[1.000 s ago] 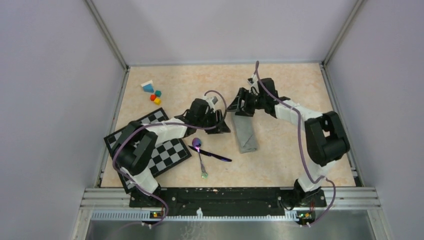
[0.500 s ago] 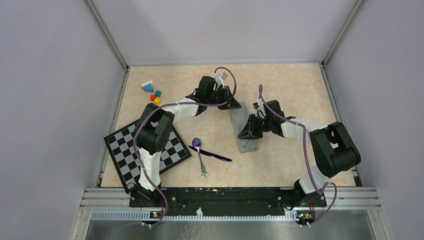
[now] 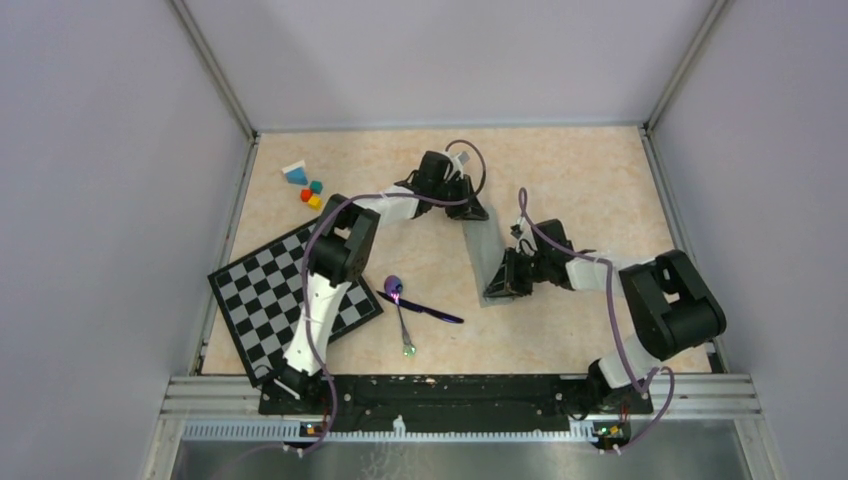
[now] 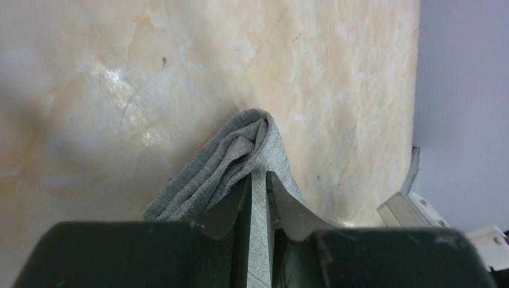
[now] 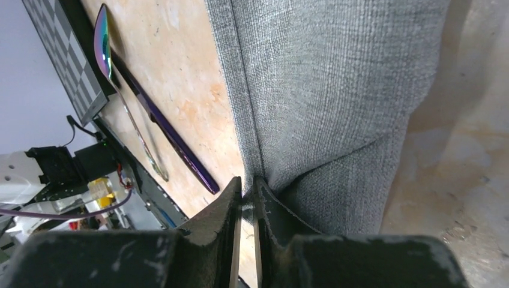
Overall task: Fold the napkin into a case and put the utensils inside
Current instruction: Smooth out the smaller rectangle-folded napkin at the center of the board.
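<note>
Only the wrist views show the grasps: left end effector clenches the napkin's bunched end, right end effector its edge, utensils to its left.

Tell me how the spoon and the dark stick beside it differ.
The spoon ends in an oval iridescent bowl; the stick is straight and dark purple, with no bowl. The spoon points roughly toward the near edge; the stick lies slanted across its handle, close to the bowl. Both are slim and shiny, lying loose on the table between the checkered board and the napkin.
</note>
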